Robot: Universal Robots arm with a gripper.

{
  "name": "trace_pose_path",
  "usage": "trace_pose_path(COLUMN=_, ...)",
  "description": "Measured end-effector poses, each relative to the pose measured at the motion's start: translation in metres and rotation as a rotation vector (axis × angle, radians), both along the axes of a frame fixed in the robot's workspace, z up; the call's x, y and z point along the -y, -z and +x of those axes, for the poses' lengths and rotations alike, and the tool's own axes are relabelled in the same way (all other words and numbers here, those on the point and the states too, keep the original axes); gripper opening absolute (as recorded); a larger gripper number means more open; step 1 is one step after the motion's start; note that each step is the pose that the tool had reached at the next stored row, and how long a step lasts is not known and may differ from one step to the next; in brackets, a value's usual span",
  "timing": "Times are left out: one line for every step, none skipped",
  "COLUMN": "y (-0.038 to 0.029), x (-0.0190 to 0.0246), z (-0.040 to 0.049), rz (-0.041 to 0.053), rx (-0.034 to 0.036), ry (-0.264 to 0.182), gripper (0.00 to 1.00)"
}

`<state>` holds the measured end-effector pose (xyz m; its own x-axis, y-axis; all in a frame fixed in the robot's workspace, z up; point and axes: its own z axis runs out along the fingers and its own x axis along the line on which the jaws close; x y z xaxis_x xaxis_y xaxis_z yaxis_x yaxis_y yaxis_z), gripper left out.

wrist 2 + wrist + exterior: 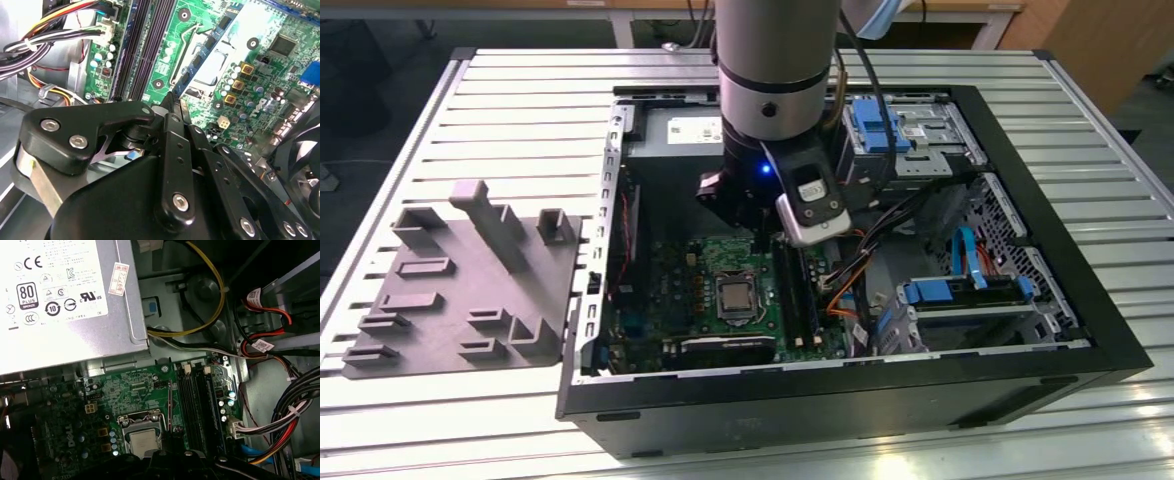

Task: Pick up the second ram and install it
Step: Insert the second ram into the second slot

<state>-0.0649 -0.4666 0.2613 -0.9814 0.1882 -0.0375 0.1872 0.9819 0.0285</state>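
My gripper (755, 236) hangs low inside the open computer case, over the green motherboard (680, 300). It sits just toward the exterior view's left of the long black memory slots (795, 295). In the second wrist view its fingers (176, 112) meet in a narrow point above the board. In the first wrist view the second ram (170, 405) appears as a thin dark strip seen edge-on, running from the fingers parallel to the slots (197, 405). It is held above the board beside the slots, not seated in one.
The processor socket (735, 297) lies beside the slots. The silver power supply (60, 300) and cable bundles (861, 265) crowd the case. Blue drive brackets (958, 291) stand on the exterior view's right. A grey holder (467, 280) rests on the slatted table outside the case.
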Motion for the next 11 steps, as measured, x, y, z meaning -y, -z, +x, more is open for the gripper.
trace_pose_path(y=0.0004, x=0.0000, z=0.0001, rz=0.0000, rx=0.0000, ry=-0.010, gripper=0.12)
trace_pose_path(y=0.0009, x=0.0000, z=0.0001, rz=0.0000, rx=0.0000, ry=-0.020, gripper=0.12)
trace_pose_path(y=0.0014, x=-0.0001, z=0.0002, rz=0.0001, rx=0.0000, ry=-0.031, gripper=0.12)
trace_pose_path(y=0.0019, x=-0.0001, z=0.0003, rz=0.0000, rx=0.0000, ry=-0.041, gripper=0.12)
trace_pose_path(y=0.0025, x=-0.0001, z=0.0004, rz=0.0000, rx=0.0000, ry=-0.051, gripper=0.12)
trace_pose_path(y=0.0034, x=-0.0001, z=0.0008, rz=0.0000, rx=0.0000, ry=-0.061, gripper=0.12)
trace_pose_path(y=0.0046, x=-0.0001, z=0.0009, rz=0.0001, rx=0.0001, ry=-0.065, gripper=0.12)
trace_pose_path(y=0.0056, x=-0.0001, z=0.0011, rz=0.0000, rx=0.0000, ry=-0.069, gripper=0.12)
trace_pose_path(y=0.0065, x=-0.0001, z=0.0015, rz=0.0000, rx=0.0000, ry=-0.071, gripper=0.12)
trace_pose_path(y=0.0070, x=-0.0001, z=0.0019, rz=0.0000, rx=0.0000, ry=-0.072, gripper=0.12)
trace_pose_path(y=0.0073, x=-0.0001, z=0.0024, rz=-0.0002, rx=-0.0001, ry=-0.072, gripper=0.12)
